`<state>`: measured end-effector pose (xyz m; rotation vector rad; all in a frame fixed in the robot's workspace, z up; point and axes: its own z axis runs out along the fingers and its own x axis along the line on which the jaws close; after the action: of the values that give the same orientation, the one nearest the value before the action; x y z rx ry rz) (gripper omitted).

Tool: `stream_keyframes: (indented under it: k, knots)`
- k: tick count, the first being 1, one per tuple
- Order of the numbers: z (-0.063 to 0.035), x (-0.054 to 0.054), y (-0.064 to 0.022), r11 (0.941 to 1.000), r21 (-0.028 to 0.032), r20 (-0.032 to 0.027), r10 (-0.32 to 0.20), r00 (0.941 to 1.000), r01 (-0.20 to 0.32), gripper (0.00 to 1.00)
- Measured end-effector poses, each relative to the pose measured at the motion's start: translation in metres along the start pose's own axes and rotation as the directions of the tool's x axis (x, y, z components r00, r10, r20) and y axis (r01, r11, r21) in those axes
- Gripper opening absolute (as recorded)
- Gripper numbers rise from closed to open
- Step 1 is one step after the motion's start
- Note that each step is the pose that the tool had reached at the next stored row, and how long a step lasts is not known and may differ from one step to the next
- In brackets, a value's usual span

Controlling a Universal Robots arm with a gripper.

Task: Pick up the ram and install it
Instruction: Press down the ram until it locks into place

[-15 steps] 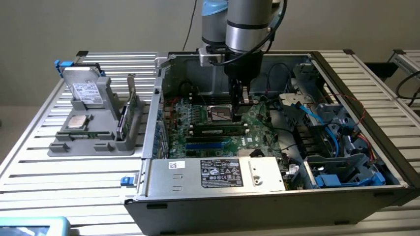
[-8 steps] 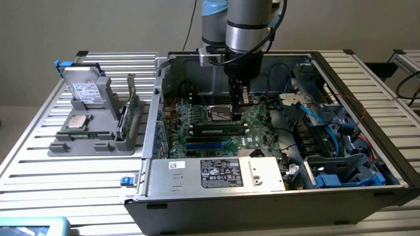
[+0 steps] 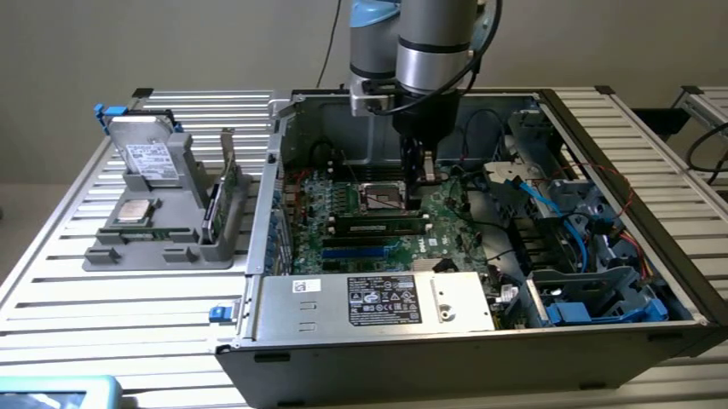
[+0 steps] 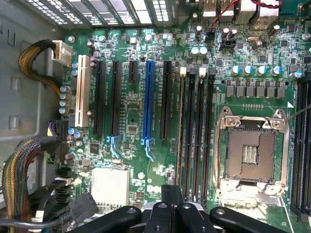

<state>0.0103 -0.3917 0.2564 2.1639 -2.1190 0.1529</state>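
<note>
Gripper: the gripper (image 3: 427,177) is hanging low inside the computer case (image 3: 455,362), its jaws drawn together with nothing showing between them; in the wrist view the gripper (image 4: 172,192) is sitting over one end of the memory slots (image 4: 199,136).
Contact: whether the closed tips are pressing on the stick or hovering just above it, I cannot tell.
The ram: the ram (image 3: 381,227) is standing on edge in a memory slot on the motherboard (image 3: 341,251), just beside the processor socket (image 3: 381,198); in the wrist view the ram (image 4: 182,136) is showing edge-on in the slot farthest from the socket.
Progress: judging from this, the pick-up is done and the stick is already in its slot; whether it is pushed fully home with the end latches locked cannot be made out, so seating may be what is left.
Neighbouring slots: the other memory slots are standing empty, and the processor socket (image 4: 250,150) is lying open with no chip in it.
Case contents: the case is holding the motherboard, a labelled power supply box (image 3: 381,300) along the near wall, and bundled cables at the exterior view's right.
Parts holder: a grey holder (image 3: 148,251) is resting on the slatted table (image 3: 114,324) at the exterior view's left, well apart from the gripper.
Holder contents: it is carrying an upright hard drive (image 3: 148,158), a flat silver processor chip (image 3: 135,210) and an upright green card (image 3: 234,200).
</note>
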Motion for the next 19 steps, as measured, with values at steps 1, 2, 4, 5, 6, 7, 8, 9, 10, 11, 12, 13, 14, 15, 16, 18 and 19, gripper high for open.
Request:
stream_keyframes:
  k: [1,2,4,5,6,7,8,9,10,11,12,13,14,15,16,18,19]
  knots:
    - [0.0009,0.000,0.0000,1.0000,-0.0010,0.0000,0.007,1.0000,-0.007,0.11]
    - [0.0021,0.000,-0.0001,0.9999,-0.0022,0.0008,0.015,0.9999,-0.015,0.11]
    - [0.0040,-0.001,-0.0002,0.9995,-0.0046,0.0039,0.032,0.9995,-0.032,0.11]
    - [0.0050,-0.001,-0.0003,0.9994,-0.0046,0.0045,0.035,0.9994,-0.035,0.11]
    - [0.0061,-0.001,-0.0003,0.9994,-0.0038,0.0047,0.035,0.9994,-0.035,0.11]
    - [0.0071,-0.001,-0.0003,0.9994,-0.0025,0.0048,0.036,0.9994,-0.036,0.11]
    - [0.0079,-0.002,-0.0003,0.9994,-0.0010,0.0048,0.036,0.9993,-0.036,0.11]
    - [0.0086,-0.003,-0.0003,0.9993,0.0007,0.0047,0.036,0.9993,-0.036,0.11]
    - [0.0092,-0.004,-0.0004,0.9993,0.0022,0.0046,0.036,0.9993,-0.036,0.11]
    - [0.0098,-0.004,-0.0004,0.9993,0.0044,0.0050,0.037,0.9993,-0.037,0.11]
    - [0.0105,-0.004,-0.0004,0.9993,0.0066,0.0050,0.037,0.9993,-0.037,0.11]
    - [0.0114,-0.004,-0.0004,0.9993,0.0089,0.0049,0.037,0.9993,-0.037,0.11]
    - [0.0127,-0.004,-0.0004,0.9992,0.0103,0.0048,0.038,0.9993,-0.038,0.11]
    - [0.0138,-0.005,-0.0004,0.9992,0.0107,0.0050,0.038,0.9993,-0.038,0.11]
    - [0.0142,-0.005,-0.0004,0.9991,0.0104,0.0047,0.040,0.9992,-0.040,0.11]
    - [0.0151,-0.007,-0.0003,0.9990,0.0101,0.0050,0.043,0.9991,-0.043,0.11]
    - [0.0156,-0.007,-0.0003,0.9990,0.0101,0.0053,0.044,0.9990,-0.044,0.11]
